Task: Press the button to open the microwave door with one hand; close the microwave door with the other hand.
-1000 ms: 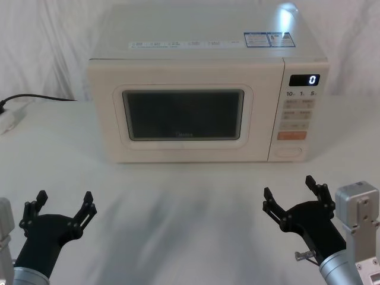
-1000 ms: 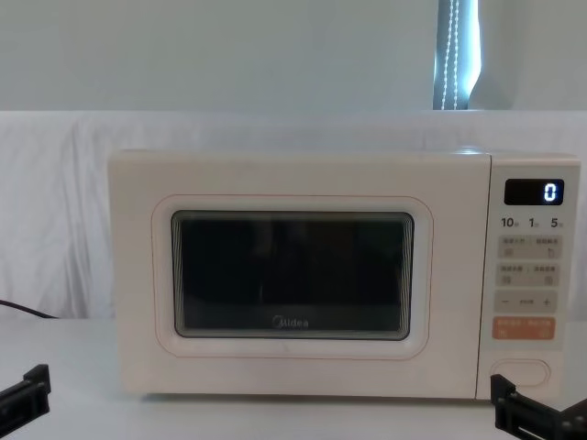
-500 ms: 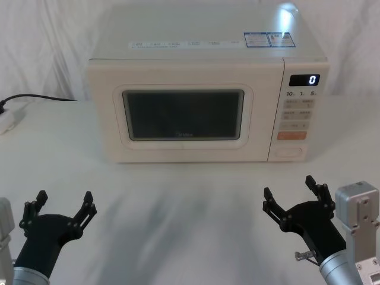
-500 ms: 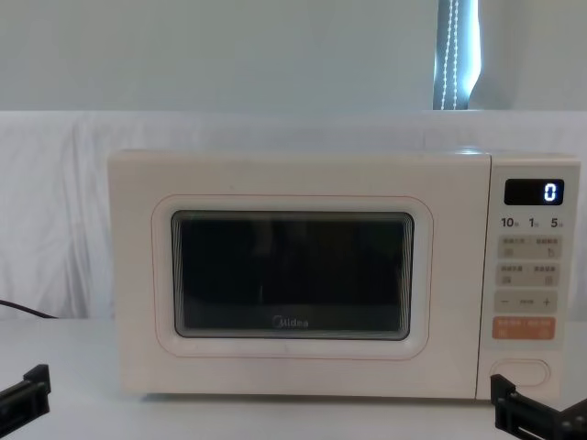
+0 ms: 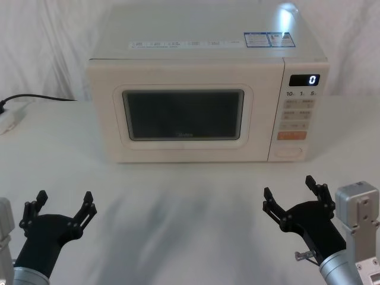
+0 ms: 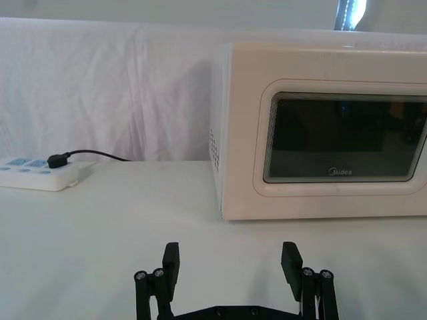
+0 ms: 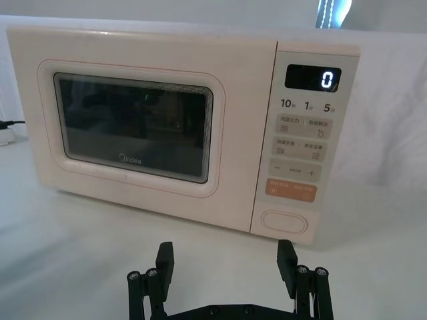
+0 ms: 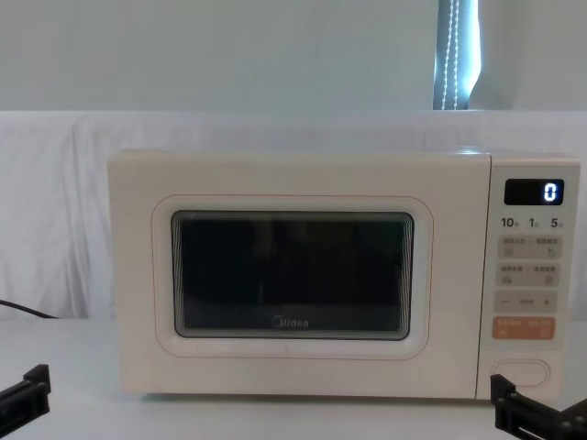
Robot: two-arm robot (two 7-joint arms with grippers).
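Observation:
A cream microwave stands at the back of the white table. Its door point(image 5: 183, 116) point(image 8: 292, 275) point(image 7: 133, 127) point(image 6: 343, 140), with a dark window and a Midea logo, is shut flush. The wide cream button point(image 5: 287, 152) point(image 8: 520, 373) point(image 7: 284, 222) sits at the bottom of the control panel, under an orange key. My left gripper point(image 5: 62, 206) point(image 6: 230, 264) hangs open near the table's front left, well short of the door. My right gripper point(image 5: 291, 191) point(image 7: 225, 261) is open at the front right, in line with the button and well short of it. Neither holds anything.
A white power strip point(image 5: 10, 116) point(image 6: 37, 173) with a black cable point(image 5: 41, 97) lies at the far left of the table. White cloth hangs behind the table. The display point(image 5: 304, 79) reads 0.

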